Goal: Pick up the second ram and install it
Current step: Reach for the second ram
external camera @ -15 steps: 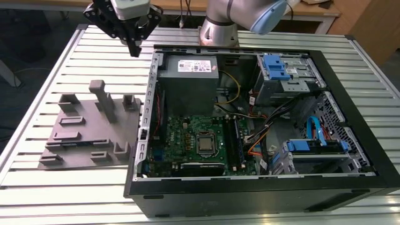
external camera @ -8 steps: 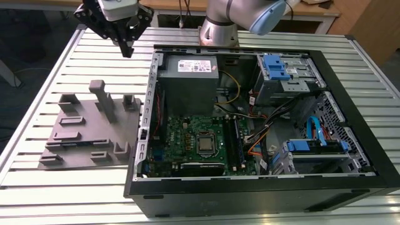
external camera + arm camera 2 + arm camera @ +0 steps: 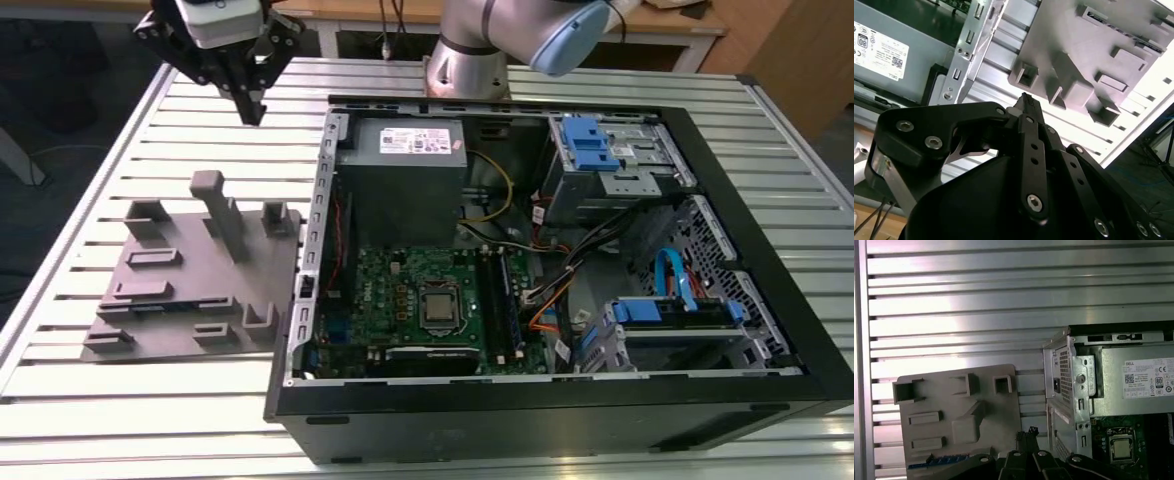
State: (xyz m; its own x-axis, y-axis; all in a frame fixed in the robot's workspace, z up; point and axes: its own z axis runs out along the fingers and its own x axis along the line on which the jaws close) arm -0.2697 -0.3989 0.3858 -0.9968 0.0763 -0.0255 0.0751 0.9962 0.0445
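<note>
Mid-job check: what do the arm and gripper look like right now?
The arm is a silver-grey tube with a light blue joint cap. The gripper is black, with a pale block above it; in the second wrist view its linked bars carry silver screw heads and taper to narrow fingers.

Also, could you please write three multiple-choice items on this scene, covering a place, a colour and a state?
1. The second ram lies: A on the grey tray; B on the floor; C on a shelf.
2. The drive brackets are: A red; B blue; C yellow.
3. The computer case is: A closed by its panel; B open, insides showing; C wrapped in plastic.

Answers:
1 A: the first wrist view shows the stick flat on the tray.
2 B: the exterior view shows them blue.
3 B: the motherboard lies bare to the exterior view.
</note>
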